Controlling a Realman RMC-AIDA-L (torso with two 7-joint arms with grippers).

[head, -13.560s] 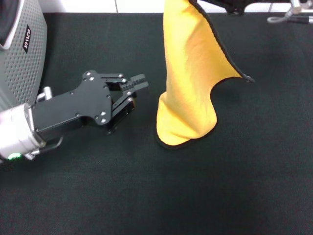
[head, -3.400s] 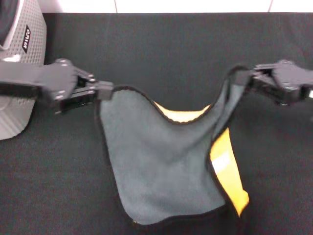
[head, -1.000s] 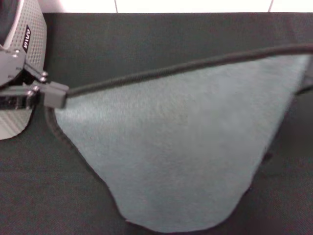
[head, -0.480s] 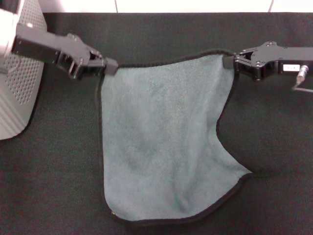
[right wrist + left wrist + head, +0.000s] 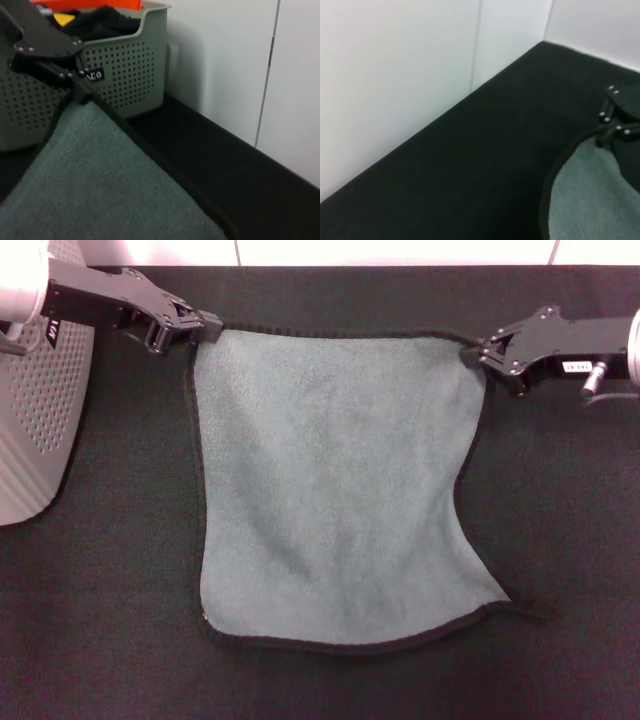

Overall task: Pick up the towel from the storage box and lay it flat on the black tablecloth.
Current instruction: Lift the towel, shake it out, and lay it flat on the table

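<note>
Now the soft, light, floppy towel (image 5: 335, 480) is held grey side up with its far edge above the black tablecloth (image 5: 560, 540), each far corner pinched by the left gripper (image 5: 205, 328) and right gripper (image 5: 472, 352), the best places to hold it.

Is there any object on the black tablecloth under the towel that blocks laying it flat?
Nothing visible does. The towel is held spread, its far edge still above the black tablecloth, with its far corners pinched by the left pincer and right pincer. The storage box stands off to the left.

The towel (image 5: 335, 480) is held spread grey-green side up, its far edge still above the black tablecloth (image 5: 560, 540), its black-edged far corners pinched taut. The perforated grey storage box (image 5: 40, 430) stands beside it at the left.
</note>
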